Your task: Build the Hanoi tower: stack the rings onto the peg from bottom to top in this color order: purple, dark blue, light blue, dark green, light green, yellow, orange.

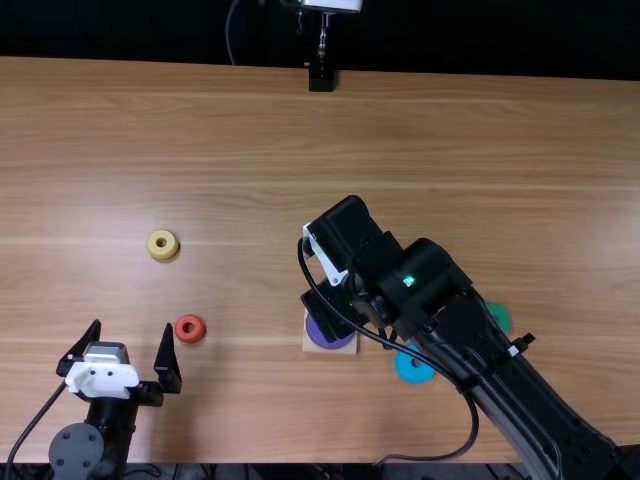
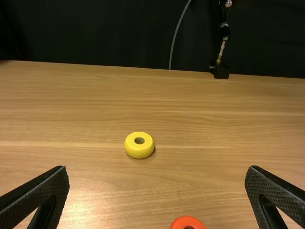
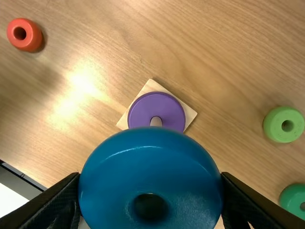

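Logging the top view first: the wooden base (image 1: 308, 346) lies on the bench (image 1: 250, 150), with the purple ring (image 1: 325, 339) on it beneath the wrist of the right arm (image 1: 440, 300). Beside the base we find the light blue ring (image 1: 404, 366), and a green ring (image 1: 498, 317) partly behind the arm. Toward the other side sit the yellow ring (image 1: 162, 253) and the orange ring (image 1: 190, 337). The left gripper (image 1: 132, 324) is open and empty near the orange ring.

Left wrist view: fingers spread wide, nothing between them. We get the yellow ring whole, lying flat with its hole up, and part of the orange ring.

Right wrist view: the right gripper (image 3: 150, 181) is closed on the dark blue ring (image 3: 150, 171), a load that the arm covers from above. We also see the peg (image 3: 156, 121) standing through the purple ring, and 2 greens, a light green ring (image 3: 275, 125) and a dark green ring (image 3: 290, 200), against 1 in the top view.

Progress, as we judge it: 1 of 7 rings seated, the 2nd held close to the peg and next to go on. After it, 5 remain: light blue, dark green, light green, yellow, orange.
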